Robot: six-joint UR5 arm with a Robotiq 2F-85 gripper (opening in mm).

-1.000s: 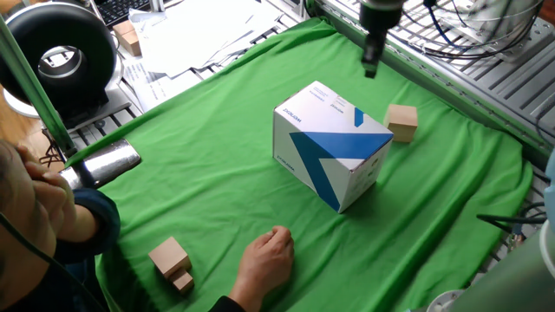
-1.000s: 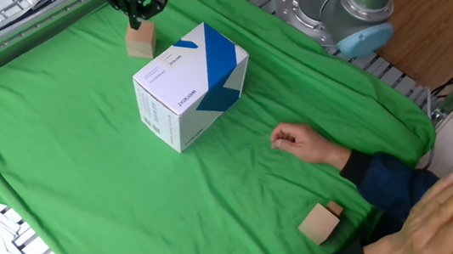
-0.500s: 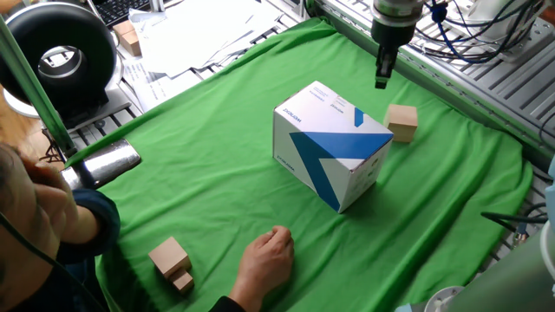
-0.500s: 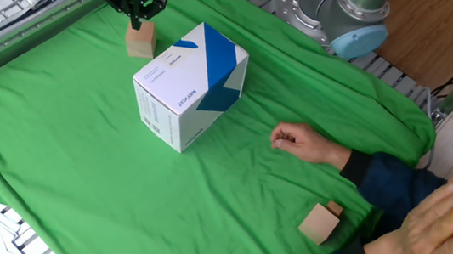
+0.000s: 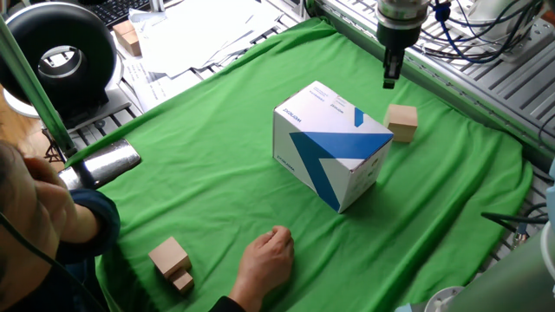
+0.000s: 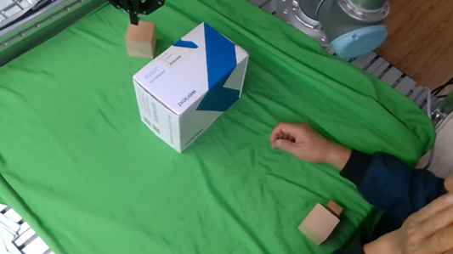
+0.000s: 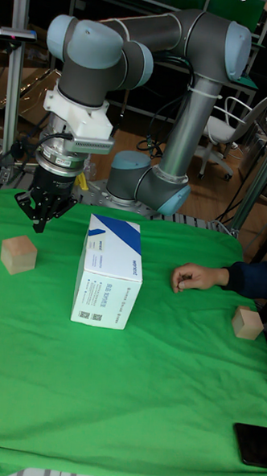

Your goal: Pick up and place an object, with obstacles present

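Observation:
The object, a small plain tan wooden cube (image 5: pixel 401 122) (image 6: pixel 140 40) (image 7: pixel 18 255), rests on the green cloth just beyond the obstacle, a large white box with blue shapes (image 5: pixel 332 143) (image 6: pixel 188 84) (image 7: pixel 108 271). My gripper (image 5: pixel 391 80) (image 6: pixel 136 16) (image 7: pixel 40 222) hangs in the air a little above and behind the cube, apart from it. Its fingers converge to a point and hold nothing.
A person's hand (image 5: pixel 269 258) (image 6: pixel 293 141) (image 7: pixel 192 278) lies on the cloth at the near side of the box. A tan block joined with a smaller block (image 5: pixel 171 263) (image 6: pixel 319 222) sits beside it. Metal framing and cables run along the cloth's edge behind the gripper.
The gripper has drifted sideways along the cloth's far edge, closer to the spot above the cube. Cube, box and hand have stayed put.

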